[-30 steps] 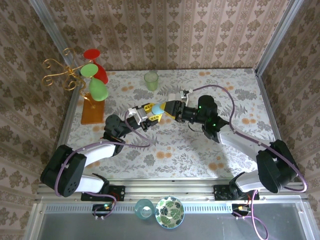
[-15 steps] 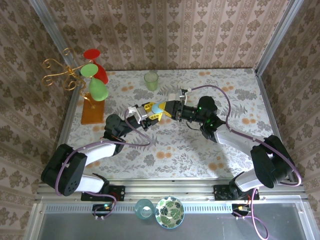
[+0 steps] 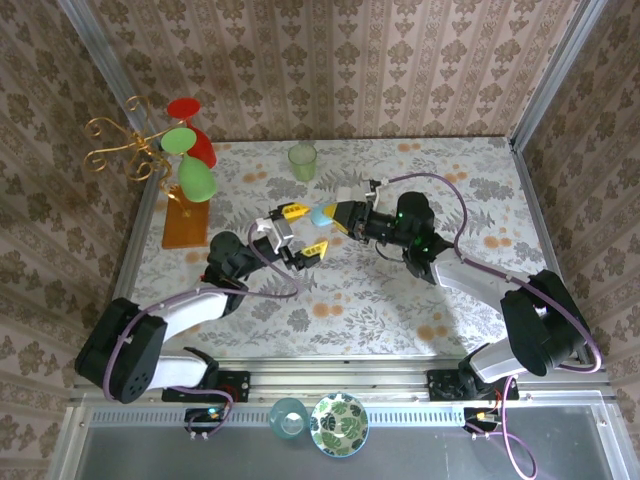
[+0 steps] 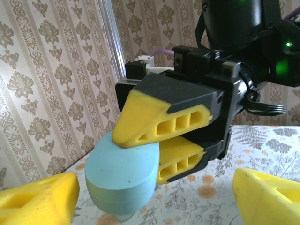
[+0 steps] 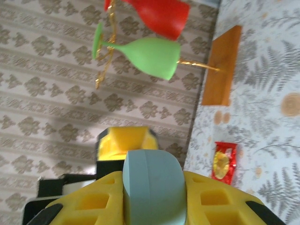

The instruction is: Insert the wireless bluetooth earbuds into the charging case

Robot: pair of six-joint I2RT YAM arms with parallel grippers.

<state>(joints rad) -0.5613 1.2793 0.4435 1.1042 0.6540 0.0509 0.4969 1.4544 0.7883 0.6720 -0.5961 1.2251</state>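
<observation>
Holding the light-blue charging case aloft over mid-tabletop, clamped in the jaws of the right gripper, left gripper jaws spread wide around it, long axis roughly level, rounded end poking leftward, likely mid-handover, next needing a steady set-down and lid opening.

Right of the blue case the right gripper blocks the way; left of it the left gripper gapes wide; beyond it stands a green cup; nearer than it the table lies bare
</observation>
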